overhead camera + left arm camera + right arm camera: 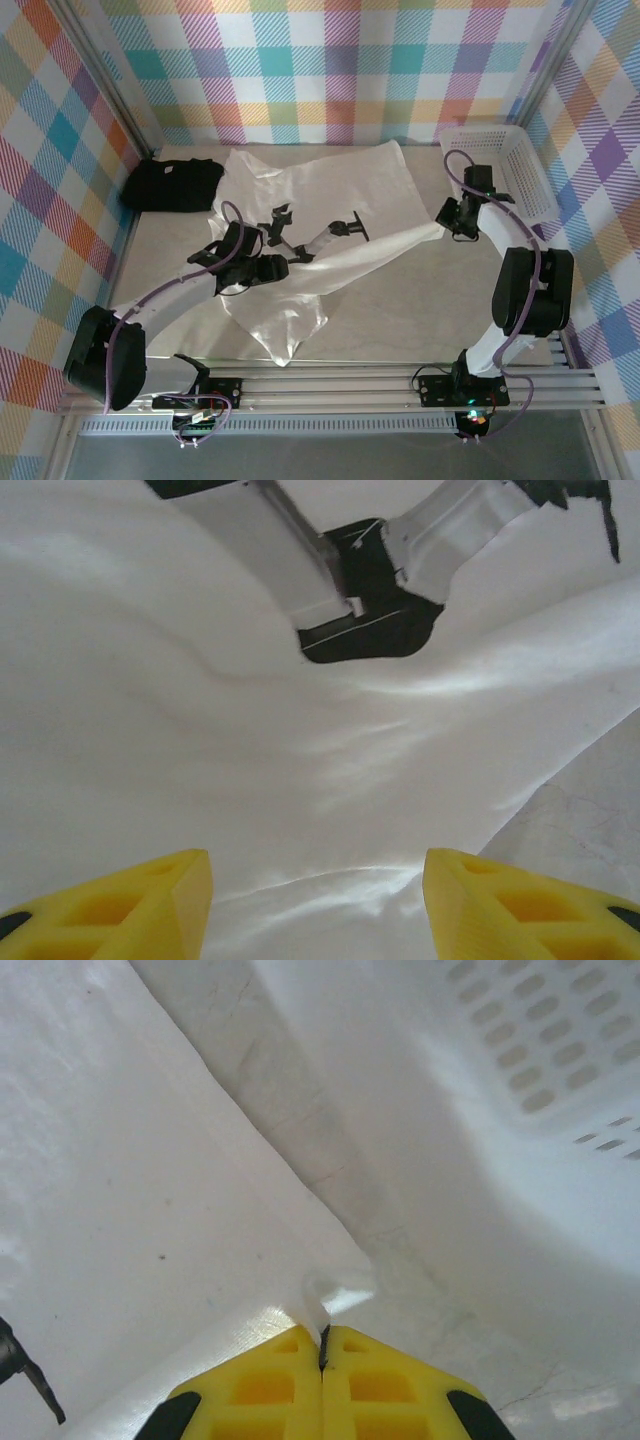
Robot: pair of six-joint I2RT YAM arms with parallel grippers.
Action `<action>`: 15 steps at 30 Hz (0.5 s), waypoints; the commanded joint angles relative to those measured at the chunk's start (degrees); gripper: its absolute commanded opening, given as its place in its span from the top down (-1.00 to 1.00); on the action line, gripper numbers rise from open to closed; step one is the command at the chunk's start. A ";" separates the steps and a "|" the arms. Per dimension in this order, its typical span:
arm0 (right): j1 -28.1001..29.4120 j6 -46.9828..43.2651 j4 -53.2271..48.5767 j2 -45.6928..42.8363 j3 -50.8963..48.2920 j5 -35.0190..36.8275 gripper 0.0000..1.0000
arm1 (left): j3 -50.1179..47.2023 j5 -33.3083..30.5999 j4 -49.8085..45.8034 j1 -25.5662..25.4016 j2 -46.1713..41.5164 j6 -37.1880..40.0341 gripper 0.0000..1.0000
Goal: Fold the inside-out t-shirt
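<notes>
Two arms work on the inside-out t-shirt (320, 185) (200, 710) (120, 1160). The cream shirt sprawls across the middle of the table (400, 330), from upper centre of the overhead view down to a crumpled point at lower centre.

At centre right, near the white plastic basket (500, 165) (560, 1050), the right gripper (452, 215) (322, 1345) has its yellow fingers pressed together on a small tuck of the shirt's edge. The pinched fabric stands up right at the tips. A band of cloth runs taut from there toward the centre, so I'd guess the grip is meant to stretch that side or carry it over for a fold.

The left gripper (268, 262) (315, 880) sits over the cloth left of centre, jaws apart and nothing between them. It is probably placed to take the opposite side.

A black t-shirt (172, 183) lies at upper left. The tabletop is pale and matte, and the plaid walls (330, 60) are bright.
</notes>
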 commanded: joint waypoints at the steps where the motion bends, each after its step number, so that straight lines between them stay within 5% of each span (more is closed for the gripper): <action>1: -0.46 -2.51 -1.98 2.42 3.95 -2.98 0.95 | -0.75 -3.97 -6.09 -7.56 -2.58 1.48 -0.16; 7: -0.45 -2.39 -0.58 2.38 2.93 -5.36 0.95 | -7.55 -9.37 -10.15 -20.55 -7.88 -6.96 -0.10; 15: -0.44 -3.06 -0.33 1.71 2.31 -6.75 0.95 | -4.74 -11.93 1.24 -19.66 1.14 -4.30 -0.04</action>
